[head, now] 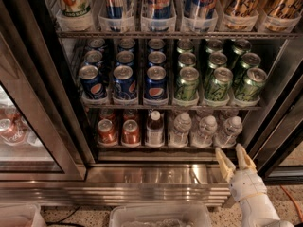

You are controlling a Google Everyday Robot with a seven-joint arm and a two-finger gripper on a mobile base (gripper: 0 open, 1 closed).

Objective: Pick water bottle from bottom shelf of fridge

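Your white two-finger gripper [235, 161] is sitting low at the right of the view, in front of the shiny stainless-steel base of the tall, dark-framed glass-door fridge [156, 175]. Its two cream fingertips [224, 161] are pointing up toward the racks and standing spread apart: it is released, with nothing between them.

Just above the gripper, and a little deeper into the cooler, the small clear crinkly plastic water bottle [230, 129] with the white screw cap is standing upright at the right end of the bottom shelf [165, 147], the lowest wire rack. It is the bottle nearest the gripper, and a clear gap is separating it from the fingertips. You are seeing the gripper in front of the shelf's front edge, not inside it.

To the gripper's upper left, a second clear white-capped bottle [206, 129] is standing just beside the first, and a third clear bottle [181, 126] is standing beside that. Further left, a white-capped bottle with dark contents and a label [154, 127] is occupying the next lane, followed by two red-orange cans [130, 131].

Well above the gripper, green cans [218, 84] are filling the next rack, with blue cans [125, 83] to their left. Down to the gripper's left, a translucent plastic bin [161, 215] is resting on the speckled floor.
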